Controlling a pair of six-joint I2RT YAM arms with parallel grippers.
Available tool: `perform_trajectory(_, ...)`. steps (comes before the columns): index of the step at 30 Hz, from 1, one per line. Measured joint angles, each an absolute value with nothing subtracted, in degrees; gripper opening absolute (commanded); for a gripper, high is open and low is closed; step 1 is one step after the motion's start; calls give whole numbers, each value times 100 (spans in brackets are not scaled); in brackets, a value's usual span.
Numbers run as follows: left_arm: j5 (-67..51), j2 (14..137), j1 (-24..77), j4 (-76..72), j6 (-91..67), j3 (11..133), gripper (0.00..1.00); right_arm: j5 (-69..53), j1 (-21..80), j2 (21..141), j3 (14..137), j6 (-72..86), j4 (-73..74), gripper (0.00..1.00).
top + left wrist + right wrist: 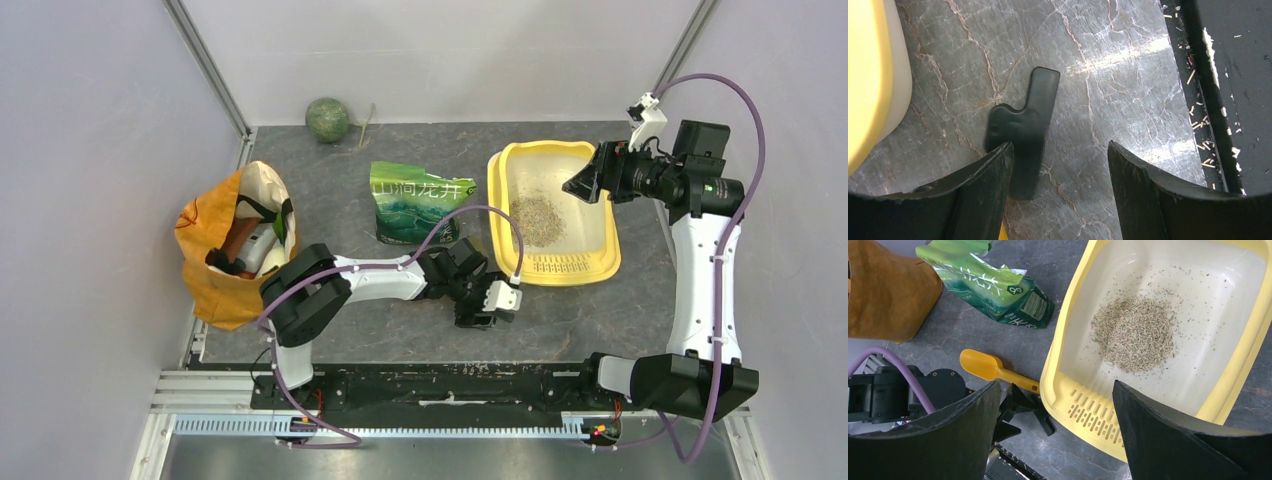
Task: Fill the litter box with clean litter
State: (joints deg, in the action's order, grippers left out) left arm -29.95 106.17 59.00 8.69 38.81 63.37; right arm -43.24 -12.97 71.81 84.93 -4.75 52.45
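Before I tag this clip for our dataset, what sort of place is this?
Likely a robot test cell, not a home: plain grey walls box in a marble-patterned table, the left arm and right arm sit on a rail at its edge, and a litter box lies staged.

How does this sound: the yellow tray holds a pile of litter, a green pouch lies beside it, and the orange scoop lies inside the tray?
One detail is off. The orange scoop is not inside the litter box. It lies outside it on the grey tabletop, near the grille end, as the right wrist view shows. The litter pile is in the tray, and the green pouch does lie beside it.
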Motion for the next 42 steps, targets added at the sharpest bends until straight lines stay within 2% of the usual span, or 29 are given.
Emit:
perform_trajectory(11, -2867, 10781, 5931, 727, 3922, 6361, 75, -4611, -1415, 7168, 8501, -565, 5502, 89)
perform_trajectory(20, -2753, 10398, 6064, 456, 4038, 6370, 77, -4748, -1415, 7094, 8499, -565, 5527, 89)
perform_trajectory(42, -2550, 10820, 6062, -21, 4040, 6396, 80, -4912, -1428, 7035, 8477, -711, 5758, 89)
